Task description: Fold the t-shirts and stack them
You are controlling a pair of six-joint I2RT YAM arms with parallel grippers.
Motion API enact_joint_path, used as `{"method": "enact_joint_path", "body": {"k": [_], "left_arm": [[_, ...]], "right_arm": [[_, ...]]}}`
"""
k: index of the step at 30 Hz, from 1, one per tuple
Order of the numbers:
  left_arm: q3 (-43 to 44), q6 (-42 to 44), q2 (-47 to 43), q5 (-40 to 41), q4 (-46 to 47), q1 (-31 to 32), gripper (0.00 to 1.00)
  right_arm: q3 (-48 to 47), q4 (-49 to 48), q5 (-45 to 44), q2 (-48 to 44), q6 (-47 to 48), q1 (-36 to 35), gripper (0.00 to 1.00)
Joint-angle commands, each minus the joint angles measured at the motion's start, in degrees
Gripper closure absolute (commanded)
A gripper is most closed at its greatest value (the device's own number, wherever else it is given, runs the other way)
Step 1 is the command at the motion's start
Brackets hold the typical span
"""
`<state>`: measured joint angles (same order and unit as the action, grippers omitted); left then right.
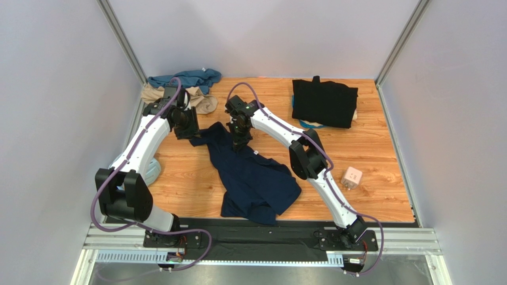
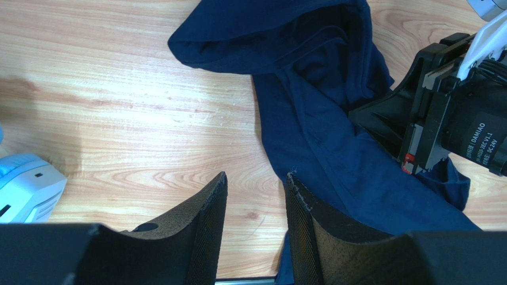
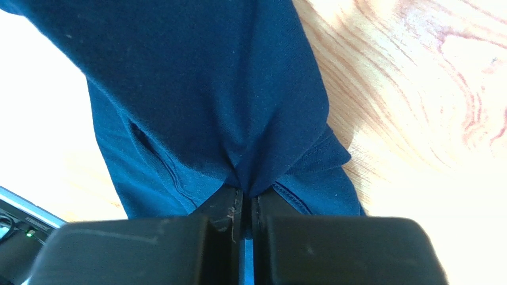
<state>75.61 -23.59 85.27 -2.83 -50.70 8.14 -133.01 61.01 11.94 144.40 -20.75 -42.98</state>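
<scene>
Through my left wrist camera I can read only one label. It is white print on the black round motor (image 2: 479, 133) at the right edge of that view. The top line says "DAMIAO". Two smaller lines run below it, one ending in "V1.1" and the other in "DC 24V". The start of each is too small for me to make out.
</scene>
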Motion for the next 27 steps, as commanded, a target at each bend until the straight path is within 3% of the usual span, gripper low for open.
{"method": "enact_joint_path", "body": {"k": [1,9,15,20,27], "left_arm": [[-0.9,1.0,-1.3,-1.6,1.2,-0.2,0.52],[-4.2,-0.4,-4.5,-1.6,1.2,-0.2,0.51],[-10.5,-1.4,-8.5,-17.3,3.3,-0.2,0.53],[-15.8,-3.0,-10.0,-20.3,3.3,0.6,0.53],[-17.1,-0.8,-5.1,-24.4,3.8,1.7,0.52]], "right_arm": [[0.0,0.2,-1.4,-3.4,1.4,0.0,1.00],[0.6,1.3,-5.1,-14.4,5.3,3.9,1.00],[-3.7,1.4,-6.6,-23.9,7.0,9.8,1.00],[-4.3,2.5,-13.8,-28.5,7.4,14.1,1.00],[1.5,4.2,-13.5,-33.7,9.7,19.5,1.00]]}}
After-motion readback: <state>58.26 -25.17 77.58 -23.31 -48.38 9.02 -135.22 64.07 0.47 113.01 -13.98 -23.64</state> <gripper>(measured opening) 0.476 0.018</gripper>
